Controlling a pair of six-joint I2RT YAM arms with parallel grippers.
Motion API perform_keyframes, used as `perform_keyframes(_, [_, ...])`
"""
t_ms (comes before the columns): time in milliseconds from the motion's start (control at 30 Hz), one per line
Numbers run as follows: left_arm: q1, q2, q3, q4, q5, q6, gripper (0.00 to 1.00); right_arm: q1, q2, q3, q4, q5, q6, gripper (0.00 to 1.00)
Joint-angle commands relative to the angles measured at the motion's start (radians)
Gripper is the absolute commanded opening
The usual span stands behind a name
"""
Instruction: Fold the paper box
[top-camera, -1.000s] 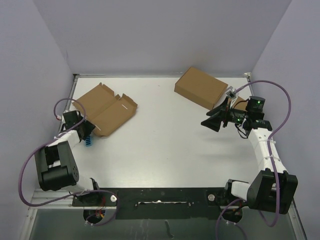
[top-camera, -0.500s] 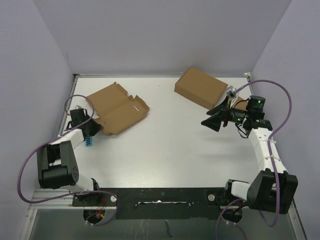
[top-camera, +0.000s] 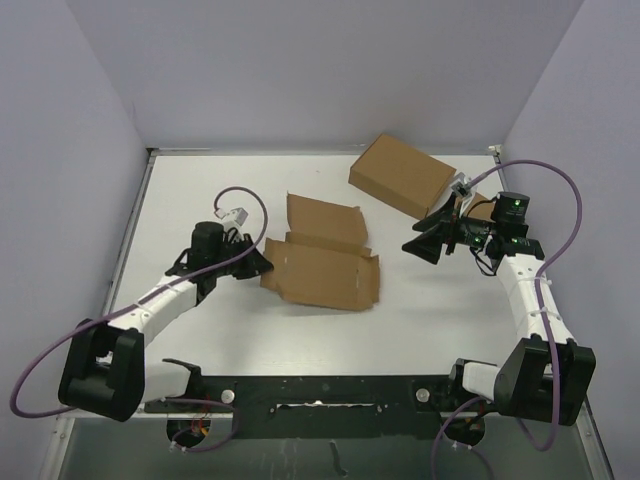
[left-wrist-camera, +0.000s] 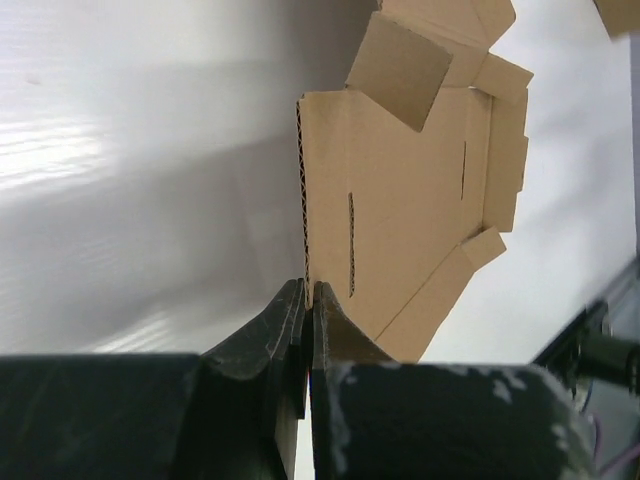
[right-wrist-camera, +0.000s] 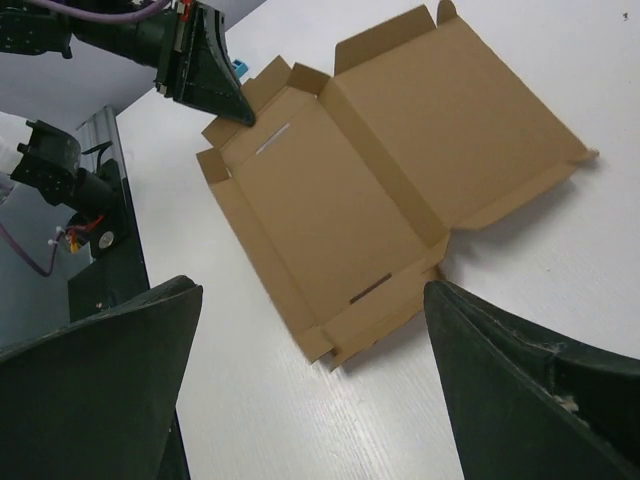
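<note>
White table (top-camera: 200, 180), pale walls closing it in on three sides. Near the middle the paper box (top-camera: 322, 268) lies opened out, its lid panel toward the back wall and its side flaps spread. The left tool (top-camera: 264, 264) reaches in low from the left, jaws pinched tight on the box's left edge. The right tool (top-camera: 424, 243) hangs over the right side with jaws spread wide, holding nothing, near a closed, thicker brown box (top-camera: 402, 175) at the back.
</note>
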Motion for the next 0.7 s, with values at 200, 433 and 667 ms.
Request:
perform_keyframes(200, [-0.133,0.200,0.197,-0.055,0.235,0.308,0.00,0.006,0.004,0.046,-0.002,-0.026,-0.036,0.98])
perform_keyframes(433, [-0.145,0.452,0.591,-0.478,0.167,0.521,0.05,0.006,0.009,0.047,-0.005,-0.017,-0.040,0.98])
perform_keyframes(667, [-0.149,0.535,0.824,-0.579,0.009,0.513,0.54,0.009,0.022,0.051,-0.022,-0.011,-0.060,0.98])
